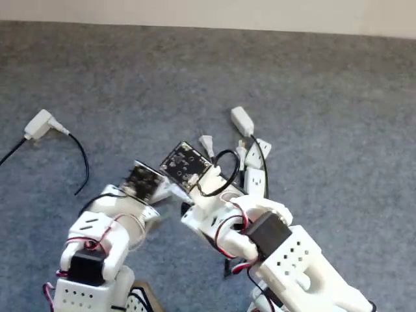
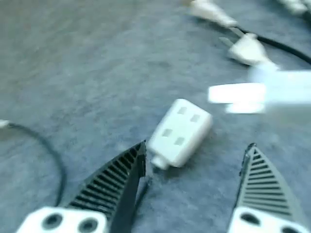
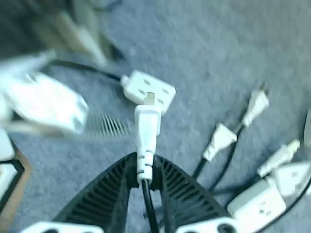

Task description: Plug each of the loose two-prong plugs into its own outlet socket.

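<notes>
Gripping a plug point(image 3: 147, 128) in the right claw point(image 3: 143, 177), prongs close to a socket point(image 3: 148, 90); holding the left claw point(image 2: 195, 147) released above the same socket.

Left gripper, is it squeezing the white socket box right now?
No, the left gripper is open, its jaws standing wide apart, and the white socket box lies loose between them.

The plug point(image 3: 147, 128) and outlet socket point(image 2: 180, 131) are smooth white plastic; the carpet point(image 2: 73, 73) is rough cloth.
</notes>
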Tool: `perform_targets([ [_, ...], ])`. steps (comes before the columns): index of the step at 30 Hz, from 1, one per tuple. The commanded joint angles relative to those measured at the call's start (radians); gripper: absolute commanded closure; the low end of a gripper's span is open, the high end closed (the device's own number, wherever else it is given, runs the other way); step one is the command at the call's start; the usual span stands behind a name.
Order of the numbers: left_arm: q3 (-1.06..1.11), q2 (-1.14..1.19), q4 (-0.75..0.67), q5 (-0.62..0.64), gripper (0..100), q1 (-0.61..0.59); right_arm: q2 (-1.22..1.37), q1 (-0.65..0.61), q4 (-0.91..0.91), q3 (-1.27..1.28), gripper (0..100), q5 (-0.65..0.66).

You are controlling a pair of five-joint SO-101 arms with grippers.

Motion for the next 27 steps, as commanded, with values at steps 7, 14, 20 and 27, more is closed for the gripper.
perform_targets([
  [7,-0.239,0.004,-0.034,0.048,69,-0.140,-0.016,0.005,-0.051,0.150,99.3,0.011],
  [14,-0.140,0.101,-0.063,0.064,70,0.024,-0.016,-0.064,-0.033,0.107,99.3,0.005],
  [20,-0.087,0.194,-0.095,0.068,69,0.097,-0.016,-0.064,0.022,0.002,99.3,0.006],
  [27,-0.120,0.214,-0.091,0.068,69,0.062,-0.015,-0.061,0.035,-0.022,99.3,0.009],
])
